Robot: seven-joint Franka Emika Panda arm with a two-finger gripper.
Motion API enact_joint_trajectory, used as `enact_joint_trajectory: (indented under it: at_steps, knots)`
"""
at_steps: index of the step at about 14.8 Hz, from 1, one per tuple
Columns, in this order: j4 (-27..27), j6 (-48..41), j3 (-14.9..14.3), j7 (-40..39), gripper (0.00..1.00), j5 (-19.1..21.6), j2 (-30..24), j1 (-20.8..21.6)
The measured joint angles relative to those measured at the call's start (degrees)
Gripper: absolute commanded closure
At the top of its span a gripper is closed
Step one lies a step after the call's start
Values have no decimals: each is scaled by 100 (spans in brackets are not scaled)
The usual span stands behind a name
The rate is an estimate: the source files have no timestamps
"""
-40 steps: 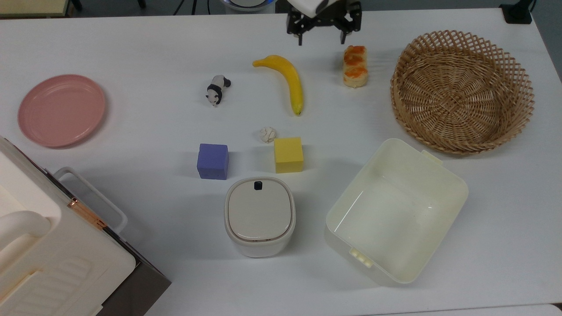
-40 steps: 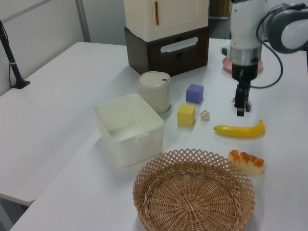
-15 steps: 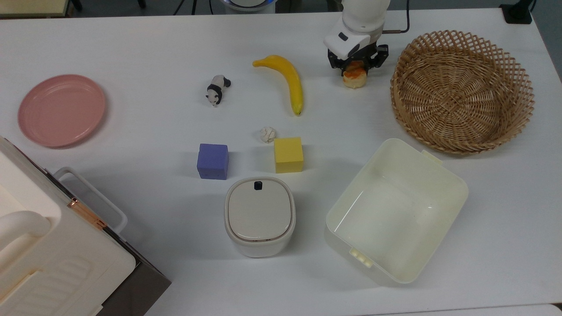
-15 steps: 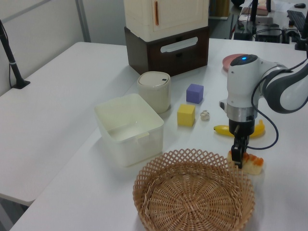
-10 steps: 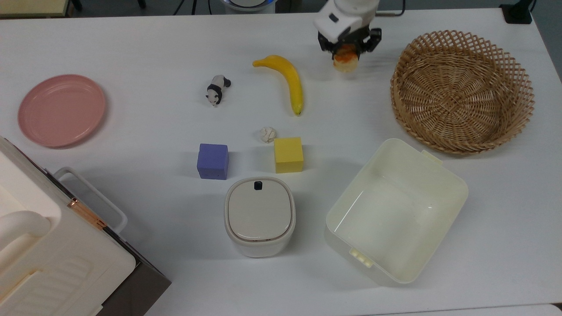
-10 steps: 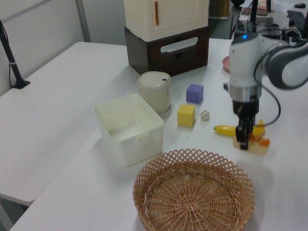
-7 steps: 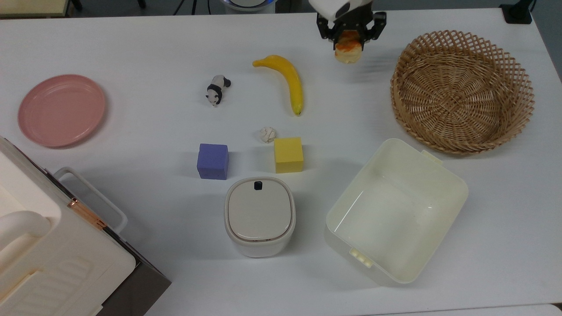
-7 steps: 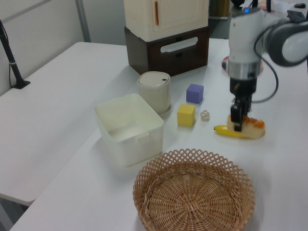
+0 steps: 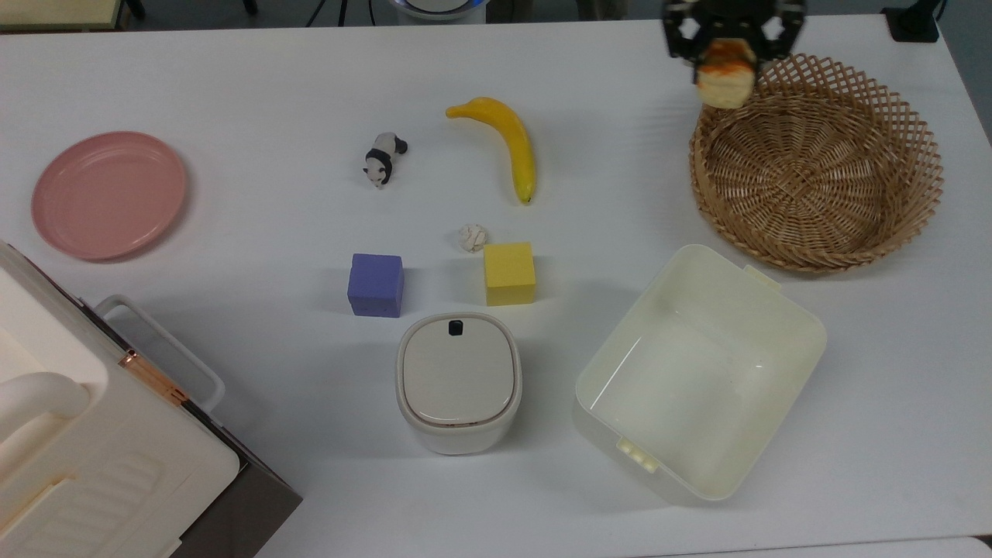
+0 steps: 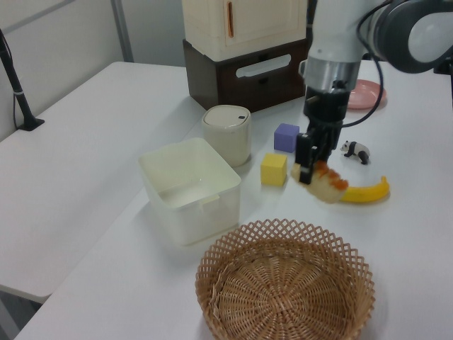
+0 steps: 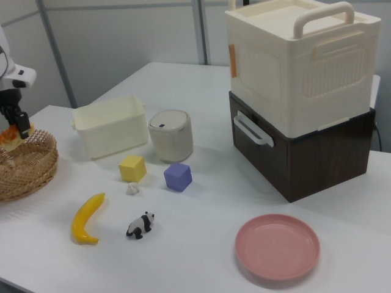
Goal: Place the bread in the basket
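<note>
The bread (image 9: 726, 75), a small pale bun with orange-brown glaze, hangs in the air with my gripper (image 9: 728, 53) shut on it. In the top view it sits over the upper-left rim of the round wicker basket (image 9: 922, 139). The left view has the bread (image 10: 328, 186) tilted under the gripper (image 10: 310, 167), well above the table and beyond the basket (image 10: 287, 283). From the right view, the gripper (image 11: 18, 127) holds the bread (image 11: 8, 136) just above the basket (image 11: 27, 168).
A yellow banana (image 9: 508, 143), a panda figure (image 9: 382, 159), a whitish ball (image 9: 472, 237), a yellow cube (image 9: 509, 273) and a purple cube (image 9: 376, 284) lie mid-table. A lidded canister (image 9: 459, 380) and cream tub (image 9: 806, 325) stand nearer. Pink plate (image 9: 108, 194) and stacked boxes (image 9: 77, 465) sit left.
The gripper came down over the bread, shut on it, lifted it off the table and carried it toward the top view's right, up to the basket's rim.
</note>
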Motion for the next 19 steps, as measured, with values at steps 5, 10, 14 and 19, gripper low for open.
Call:
enact_joint_trajectory:
  at_steps: [5,10,14,19]
  knots:
    - [868,0,-5,970,0,-666,1490,813]
    - [1202,-43,-68,1017,0,-837,1675,690]
    - [1312,-1417,-75,-453,0,-923,854,-371]
    - [1290,-2363,-113,-2667,0,-930,153,-1750]
